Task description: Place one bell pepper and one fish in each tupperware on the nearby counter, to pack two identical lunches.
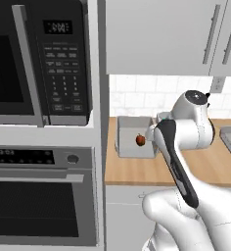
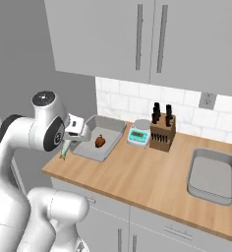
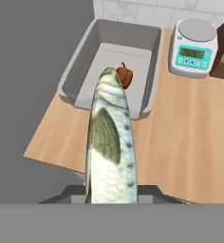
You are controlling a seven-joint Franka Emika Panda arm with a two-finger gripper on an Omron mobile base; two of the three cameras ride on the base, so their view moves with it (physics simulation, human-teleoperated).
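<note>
Hand view showed the gripper (image 3: 111, 197) clamped on the fish (image 3: 110, 147), short of the tupperware (image 3: 76, 78) holding a bell pepper (image 3: 125, 75); releasing only once over the tupperware's floor seemed wisest.

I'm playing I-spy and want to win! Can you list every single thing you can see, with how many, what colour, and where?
counter: one, light-brown wood, under the cabinets
tupperware: two, grey, one at each end of the counter
bell pepper: one, red, inside the left tupperware
fish: one, greenish-silver, held above the counter's left end
kitchen scale: one, white and teal, by the wall
knife block: one, brown, beside the scale
microwave: one, black, above the oven
oven: one, steel
gripper: one, shut on the fish
</note>
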